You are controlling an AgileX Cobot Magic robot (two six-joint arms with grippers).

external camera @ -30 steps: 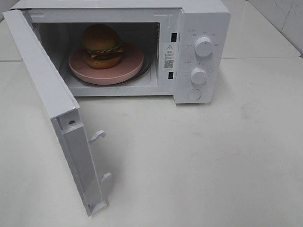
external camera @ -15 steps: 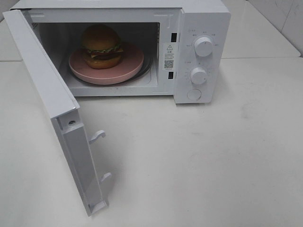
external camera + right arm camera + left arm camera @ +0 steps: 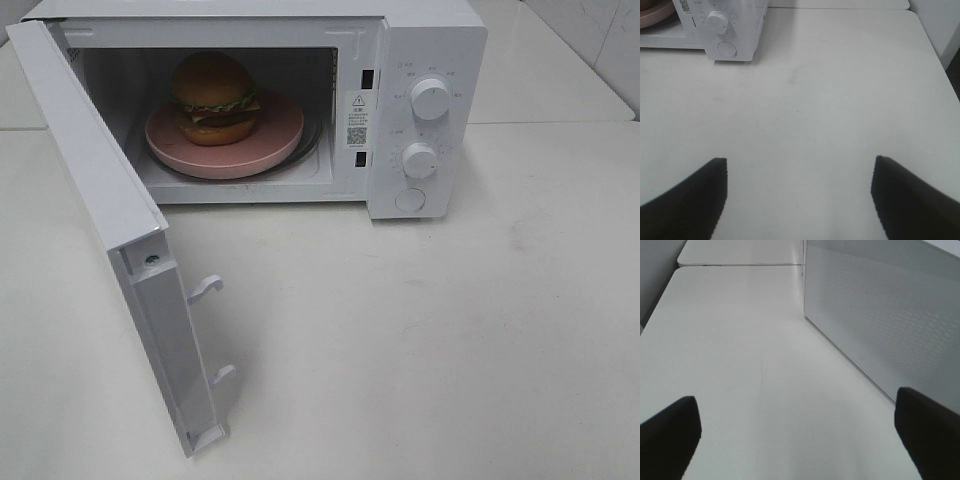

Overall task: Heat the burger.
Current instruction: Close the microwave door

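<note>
Burger (image 3: pixel 213 97) sits on a plate (image 3: pixel 280 135) inside the microwave (image 3: pixel 430 40), at the table's (image 3: pixel 450 350) far edge. The door (image 3: pixel 90 190) stands wide open. Left gripper (image 3: pixel 795 412) and right gripper (image 3: pixel 800 165) gape, empty. Likely next: push the door shut, then set a dial (image 3: pixel 429 99).

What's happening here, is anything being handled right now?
Nothing is being handled. The burger sits on a pink plate inside the microwave, whose door is swung wide open. Neither arm shows in the high view. The left gripper is open and empty over the table, beside what looks like the door's outer face. The right gripper is also open and empty, facing the microwave's knobs from a distance. Closing the door and setting the knobs are not yet done.
</note>
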